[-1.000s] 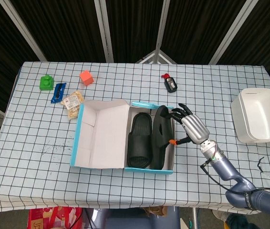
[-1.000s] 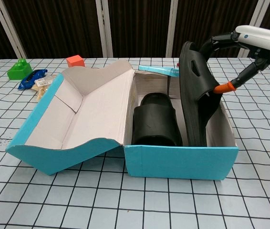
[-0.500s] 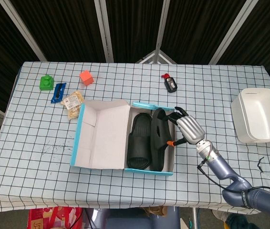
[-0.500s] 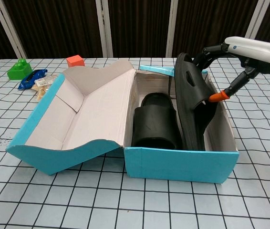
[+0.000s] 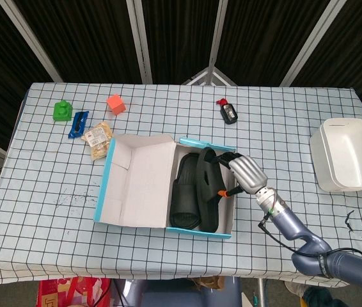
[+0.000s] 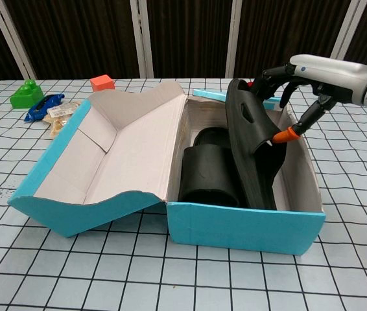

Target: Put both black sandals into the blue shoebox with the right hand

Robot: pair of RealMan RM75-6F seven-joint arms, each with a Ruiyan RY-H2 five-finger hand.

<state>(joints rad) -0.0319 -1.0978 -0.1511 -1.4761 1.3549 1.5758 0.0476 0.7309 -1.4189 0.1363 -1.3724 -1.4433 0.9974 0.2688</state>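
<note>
Far off on the left of the table, a green block, a blue toy, a snack bag and an orange block can be seen. Nearer the middle, the blue box is lying open, with its lid folded out to the left. One black sandal is laid flat inside it. Just to its right, the second sandal is tipped up on its edge in the box, leaning left, and is held by the right hand, fingers closed around it. At the far right, a white tub is set.
</note>
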